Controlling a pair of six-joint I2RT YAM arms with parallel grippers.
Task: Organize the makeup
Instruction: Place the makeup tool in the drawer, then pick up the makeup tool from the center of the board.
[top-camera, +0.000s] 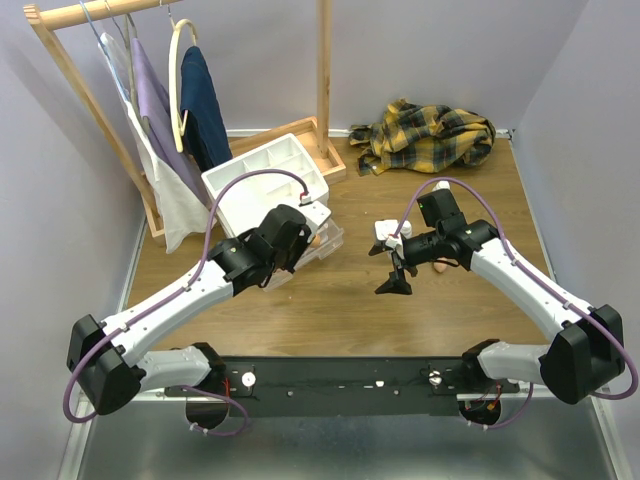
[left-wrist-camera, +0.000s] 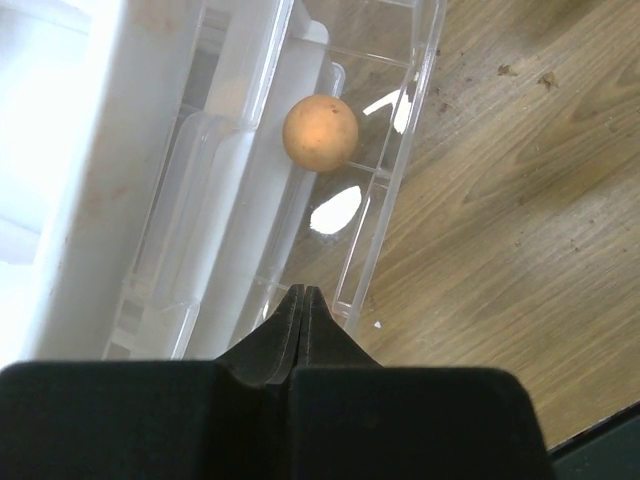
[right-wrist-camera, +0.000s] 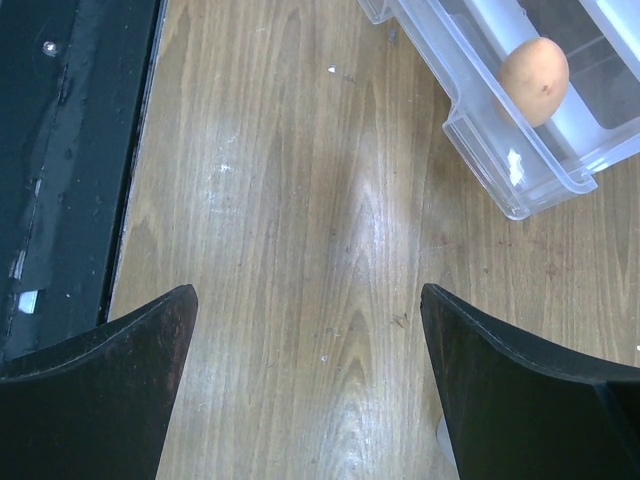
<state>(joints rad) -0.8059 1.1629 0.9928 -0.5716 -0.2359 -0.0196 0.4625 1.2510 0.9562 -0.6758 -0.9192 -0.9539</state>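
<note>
A peach egg-shaped sponge (left-wrist-camera: 320, 133) lies in the pulled-out clear drawer (left-wrist-camera: 400, 160); it also shows in the right wrist view (right-wrist-camera: 535, 80). My left gripper (left-wrist-camera: 303, 292) is shut and empty, just above the drawer's near edge, by the drawer unit (top-camera: 305, 232). My right gripper (right-wrist-camera: 305, 300) is open and empty above bare table, right of the drawer (top-camera: 392, 266). A small white capped bottle (top-camera: 383, 232) stands just behind it. Another peach sponge (top-camera: 440, 266) lies on the table beside the right wrist. The pencil-like sticks are out of view.
The white plastic drawer unit (top-camera: 262, 178) stands at the back left. A wooden clothes rack (top-camera: 323, 70) with hanging garments (top-camera: 200, 100) is behind it. A yellow plaid cloth (top-camera: 425, 135) lies at the back right. The black base rail (top-camera: 330, 378) runs along the near edge.
</note>
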